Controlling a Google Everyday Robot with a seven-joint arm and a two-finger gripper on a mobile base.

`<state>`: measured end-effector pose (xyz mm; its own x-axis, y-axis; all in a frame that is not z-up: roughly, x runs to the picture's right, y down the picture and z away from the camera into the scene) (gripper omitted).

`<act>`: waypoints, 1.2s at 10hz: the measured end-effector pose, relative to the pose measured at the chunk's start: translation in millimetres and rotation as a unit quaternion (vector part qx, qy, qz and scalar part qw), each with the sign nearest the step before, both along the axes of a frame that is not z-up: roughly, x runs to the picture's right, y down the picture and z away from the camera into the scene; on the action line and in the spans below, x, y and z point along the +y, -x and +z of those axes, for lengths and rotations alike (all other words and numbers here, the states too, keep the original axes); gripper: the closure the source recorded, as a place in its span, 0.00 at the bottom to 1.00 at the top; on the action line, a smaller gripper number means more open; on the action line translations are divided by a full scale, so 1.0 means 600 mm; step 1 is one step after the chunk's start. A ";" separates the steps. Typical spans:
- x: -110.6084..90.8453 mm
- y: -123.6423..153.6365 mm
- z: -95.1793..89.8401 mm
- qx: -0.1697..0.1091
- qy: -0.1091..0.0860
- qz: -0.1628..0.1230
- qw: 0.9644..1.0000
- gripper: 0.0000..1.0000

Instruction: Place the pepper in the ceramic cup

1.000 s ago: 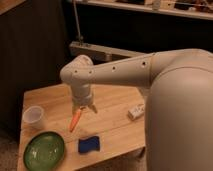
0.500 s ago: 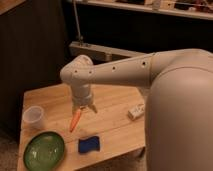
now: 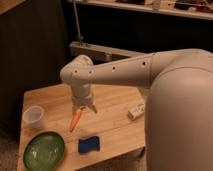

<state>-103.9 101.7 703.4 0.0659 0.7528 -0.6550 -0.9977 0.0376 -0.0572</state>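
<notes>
Above the middle of the table [image 3: 116, 126], our tool [image 3: 84, 108] points straight down, partly open above the pepper. The pepper lies at a slant beneath it, on the wood. The ceramic cup [image 3: 34, 117] stands upright, well apart from the tool, on the side toward which the pepper leans. The green plate [image 3: 44, 150] lies nearer the camera than the tool on that same side, and the blue sponge [image 3: 88, 145] sits just in front of the tool.

We see 3 risks. If held by only 1 end, the pepper may swing or slip in transit. Its slanted tip may catch the rim and tip the small cup. An early release would drop it onto the table.
</notes>
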 end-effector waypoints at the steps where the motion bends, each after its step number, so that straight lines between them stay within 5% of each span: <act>1: 0.000 0.000 0.000 0.000 0.000 0.000 1.000 0.35; 4: -0.006 0.000 0.000 -0.001 -0.004 0.004 1.000 0.35; 6: -0.045 0.009 0.013 -0.007 -0.021 0.015 1.000 0.35; 9: -0.124 0.033 0.053 -0.019 -0.047 0.079 0.996 0.35; 12: -0.128 0.042 0.072 0.000 -0.051 0.105 0.993 0.35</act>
